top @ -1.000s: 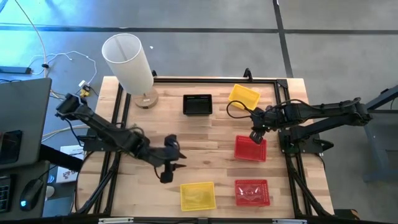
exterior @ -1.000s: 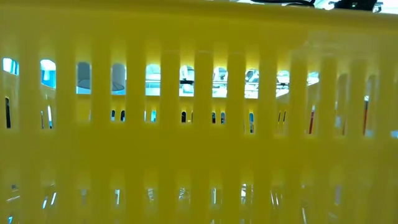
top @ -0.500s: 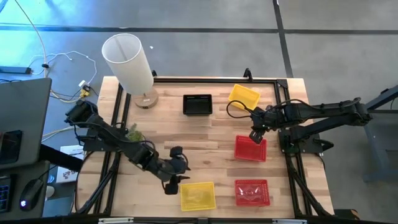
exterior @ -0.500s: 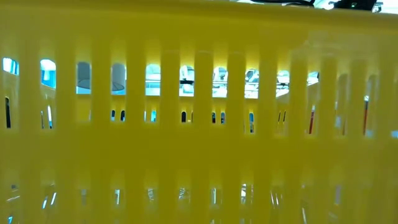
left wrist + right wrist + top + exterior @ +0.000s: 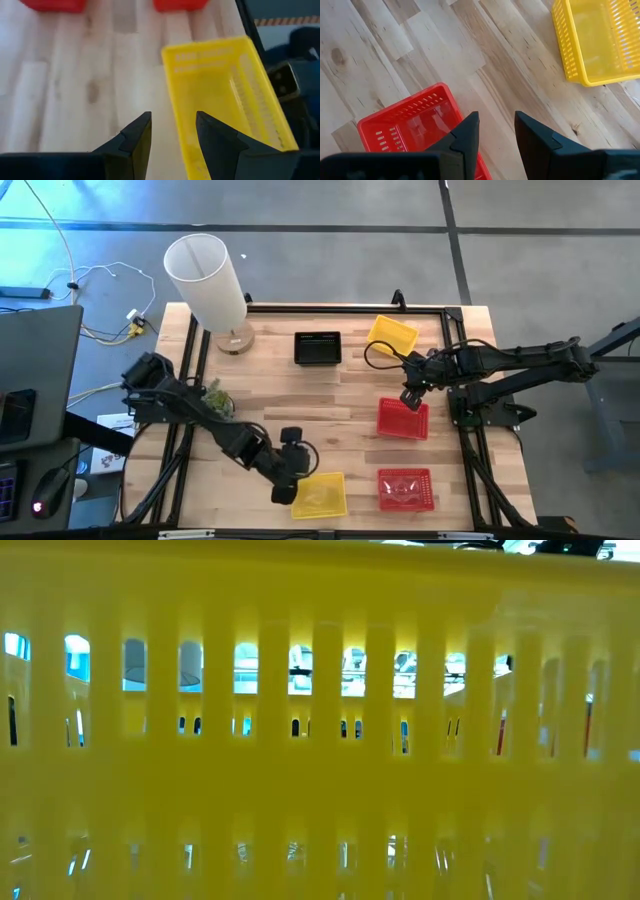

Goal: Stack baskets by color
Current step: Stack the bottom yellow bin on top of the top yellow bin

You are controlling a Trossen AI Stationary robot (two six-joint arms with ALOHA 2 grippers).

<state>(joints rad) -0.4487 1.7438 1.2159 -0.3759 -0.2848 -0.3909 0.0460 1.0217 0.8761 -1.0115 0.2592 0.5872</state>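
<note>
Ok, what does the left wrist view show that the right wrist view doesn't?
Only the left wrist view shows the near yellow basket by the table's front edge, with the open left pincer just at its rim, and the edges of two red baskets across the boards.

Only the right wrist view shows the far yellow basket and the open right pincer hanging over the rim of a red basket.

Both show the bare wooden table, and that same red basket is probably one of the two edges seen from the left wrist.
</note>
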